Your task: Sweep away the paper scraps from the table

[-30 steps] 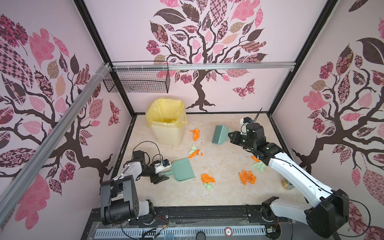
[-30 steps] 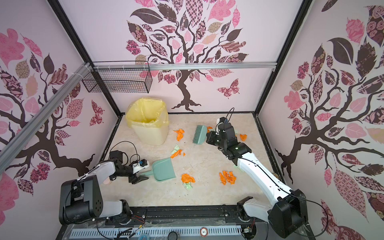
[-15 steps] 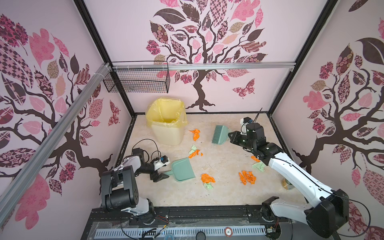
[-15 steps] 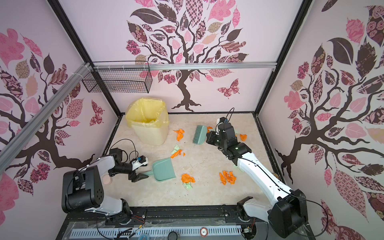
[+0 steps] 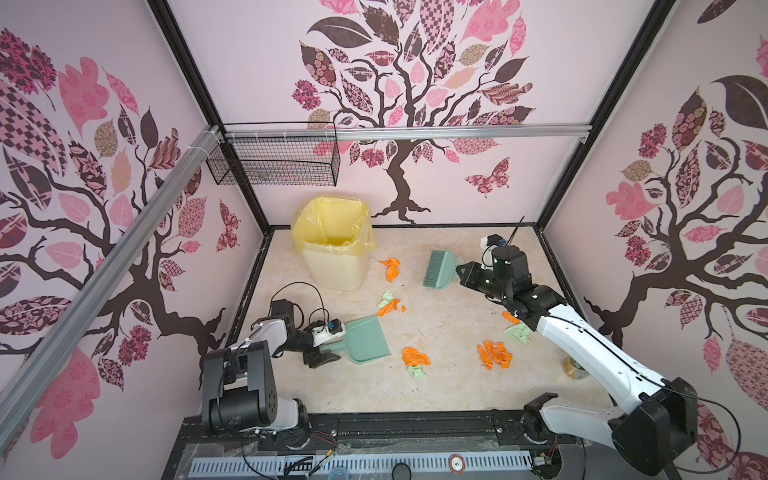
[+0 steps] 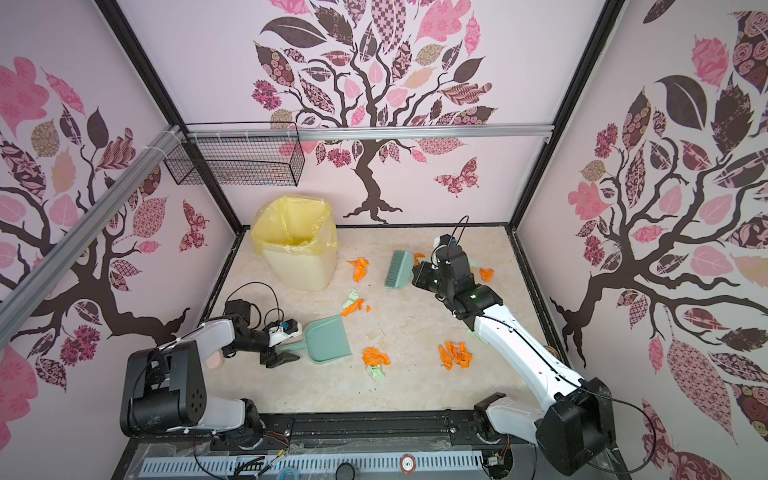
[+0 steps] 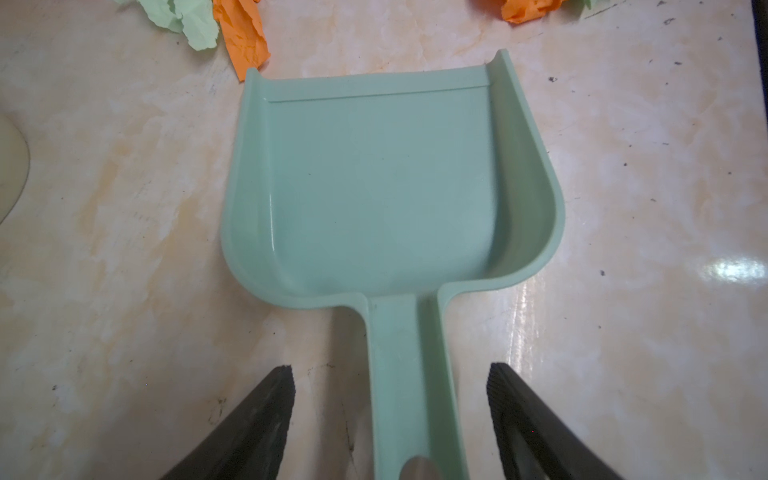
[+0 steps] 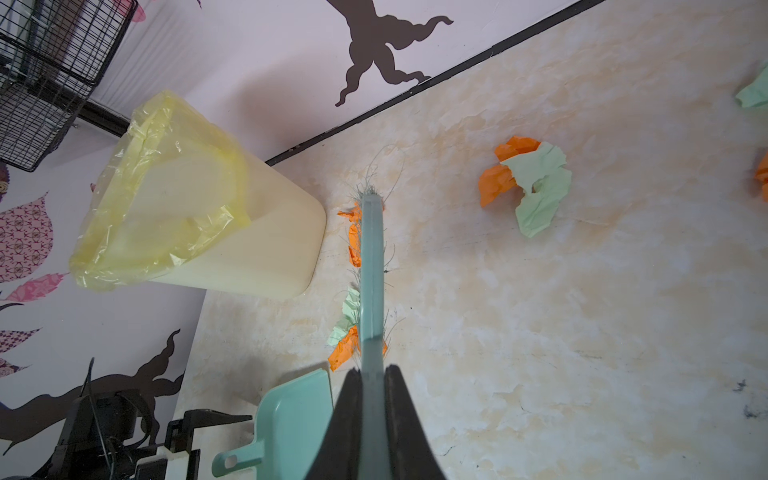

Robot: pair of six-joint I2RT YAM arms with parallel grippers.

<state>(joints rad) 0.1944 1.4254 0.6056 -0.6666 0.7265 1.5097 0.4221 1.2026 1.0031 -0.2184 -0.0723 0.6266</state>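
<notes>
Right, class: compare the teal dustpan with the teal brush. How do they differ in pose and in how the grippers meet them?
The dustpan lies flat on the table, empty, its handle loose between the fingers of the open left gripper. The brush is clamped in the shut right gripper. The dustpan sits near the front left; the brush is farther back, right of the bin. Both are teal plastic.

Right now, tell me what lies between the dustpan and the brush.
One mint-and-orange clump of paper scraps, otherwise bare table; both top views show it.
</notes>
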